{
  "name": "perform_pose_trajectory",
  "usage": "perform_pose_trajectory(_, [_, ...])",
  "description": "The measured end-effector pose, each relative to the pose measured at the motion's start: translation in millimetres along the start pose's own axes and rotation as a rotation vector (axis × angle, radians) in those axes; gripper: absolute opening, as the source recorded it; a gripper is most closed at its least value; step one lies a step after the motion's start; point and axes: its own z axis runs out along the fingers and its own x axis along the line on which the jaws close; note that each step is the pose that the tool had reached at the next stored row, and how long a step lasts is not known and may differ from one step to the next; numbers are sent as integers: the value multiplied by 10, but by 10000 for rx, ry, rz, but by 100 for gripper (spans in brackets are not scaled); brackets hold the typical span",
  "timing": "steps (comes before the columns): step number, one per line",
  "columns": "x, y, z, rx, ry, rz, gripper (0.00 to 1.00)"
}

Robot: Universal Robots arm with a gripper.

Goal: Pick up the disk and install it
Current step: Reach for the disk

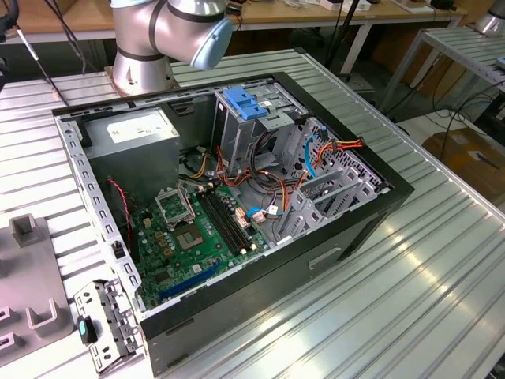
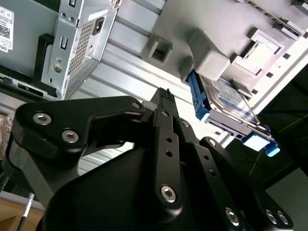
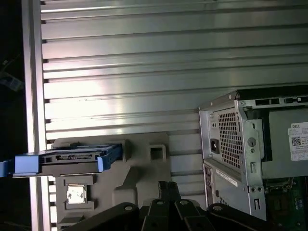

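Gripper (image 2: 166,93): black linkage, foreground of both wrist views. Fingers pressed together tip to tip with nothing between them; empty.

Disk (image 3: 67,158): silver drive with blue side rails, standing on edge in a grey fixture (image 3: 144,168) on the slatted table (image 3: 144,72). It does not lie flat: the broad labelled face is upright and is seen slantwise in the second wrist view. The uppermost narrow edge runs parallel to the table's slats. Whether the drive's long axis follows that edge or stands upright cannot be settled. Untouched, not yet picked up.

Key relation: the disk lies well to one side of the fingertips, not beneath them. The fingertips hang over the fixture's margin on the case side, near a square socket (image 3: 156,153). This places the gripper between the disk and the rear of the computer case (image 3: 231,144). The line from fingertips to disk runs roughly along the slats, and so along the disk's top edge. Judgement: the thin dimension, the one a grasp would span, runs across the slats.

Exterior view:
- Case: open on the table.
- Fixture: at the exterior view's left, near side.
- Arm base (image 1: 158,31): far side.
- Drive cage (image 1: 264,126): far part of the case interior, topped by a blue latch (image 1: 245,103).
- Power supply (image 1: 130,130): far-left corner of the case.

Installation not done, judging from the disk's place in the fixture.
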Motion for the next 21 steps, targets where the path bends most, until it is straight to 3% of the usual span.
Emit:
perform_pose_trajectory(4, [147, 3, 6, -19, 18, 0, 11])
perform_pose_trajectory(8, [236, 4, 5, -83, 262, 14, 11])
perform_pose_trajectory(9, [275, 2, 5, -99, 290, 16, 11])
perform_pose_trajectory(11, [395, -8, 5, -151, 308, 3, 11])
perform_pose_trajectory(16, [475, -15, 20, -255, 333, -204, 11])
perform_pose_trajectory(21, [749, -24, 25, -306, 357, -205, 11])
